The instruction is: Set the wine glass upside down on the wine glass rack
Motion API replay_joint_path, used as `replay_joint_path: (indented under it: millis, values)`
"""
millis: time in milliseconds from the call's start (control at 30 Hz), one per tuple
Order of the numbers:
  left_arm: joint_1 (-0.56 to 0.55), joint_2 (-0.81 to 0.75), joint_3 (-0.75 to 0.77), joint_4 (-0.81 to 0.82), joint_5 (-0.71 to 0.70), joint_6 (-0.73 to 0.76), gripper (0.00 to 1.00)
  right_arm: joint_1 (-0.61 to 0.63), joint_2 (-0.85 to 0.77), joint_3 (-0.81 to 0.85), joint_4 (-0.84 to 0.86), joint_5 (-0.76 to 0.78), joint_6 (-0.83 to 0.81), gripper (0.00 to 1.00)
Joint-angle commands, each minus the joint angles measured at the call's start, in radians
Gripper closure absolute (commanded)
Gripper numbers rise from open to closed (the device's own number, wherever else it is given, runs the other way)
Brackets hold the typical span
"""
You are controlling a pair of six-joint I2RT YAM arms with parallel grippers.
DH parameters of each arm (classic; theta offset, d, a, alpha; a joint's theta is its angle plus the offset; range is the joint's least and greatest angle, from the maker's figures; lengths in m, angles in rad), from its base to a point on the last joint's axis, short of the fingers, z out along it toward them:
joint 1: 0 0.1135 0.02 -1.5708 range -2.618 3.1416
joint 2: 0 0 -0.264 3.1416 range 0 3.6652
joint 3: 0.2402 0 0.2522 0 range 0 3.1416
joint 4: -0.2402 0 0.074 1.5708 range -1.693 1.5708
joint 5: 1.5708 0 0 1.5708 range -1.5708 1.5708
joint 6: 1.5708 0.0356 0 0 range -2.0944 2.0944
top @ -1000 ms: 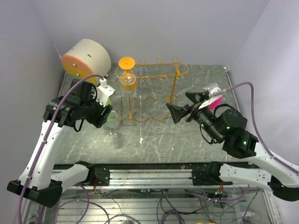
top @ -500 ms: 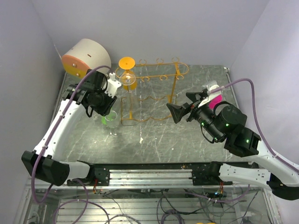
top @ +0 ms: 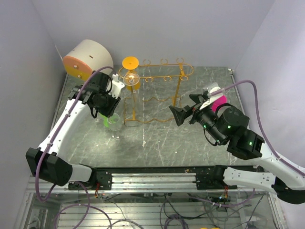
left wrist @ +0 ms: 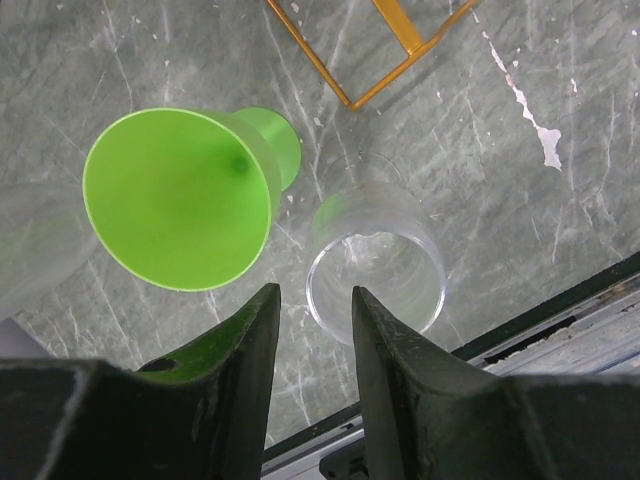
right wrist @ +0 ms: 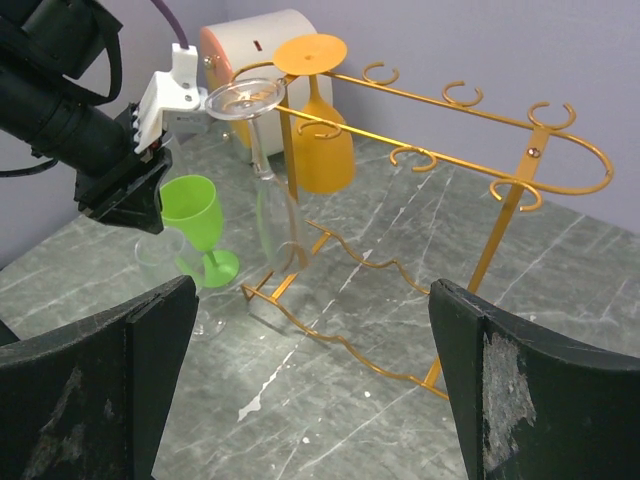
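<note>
Left pincer (left wrist: 314, 295) partly apart above clear glass (left wrist: 372, 212), beside green glass (left wrist: 180, 195); right pincer (right wrist: 312, 300) wide apart, empty.

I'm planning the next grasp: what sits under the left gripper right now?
A green wine glass and a clear glass, both upright on the table. The left gripper covers the clear rim's near edge, and the clear glass's foot can be made out.

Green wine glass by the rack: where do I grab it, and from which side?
Probably by the short stem under the bowl, coming level from the left. The green glass stands upright with a wide flared bowl; a clear glass crowds its near side and the rack its right.
</note>
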Motion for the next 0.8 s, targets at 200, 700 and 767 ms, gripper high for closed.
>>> replay_joint_path:
  millis: [200, 700, 767]
  values:
    - [0.006, -0.046, -0.051, 0.033, -0.039, -0.02, 0.54, -0.002, -0.022, -0.011, 0.045, 0.015, -0.031, 0.0]
    - [0.008, -0.093, -0.12, 0.064, -0.062, -0.032, 0.56, -0.002, -0.02, -0.028, 0.058, 0.01, -0.014, 0.0]
    - [0.011, -0.096, -0.125, 0.07, -0.056, -0.034, 0.56, -0.003, -0.019, -0.029, 0.06, 0.009, -0.011, 0.0]
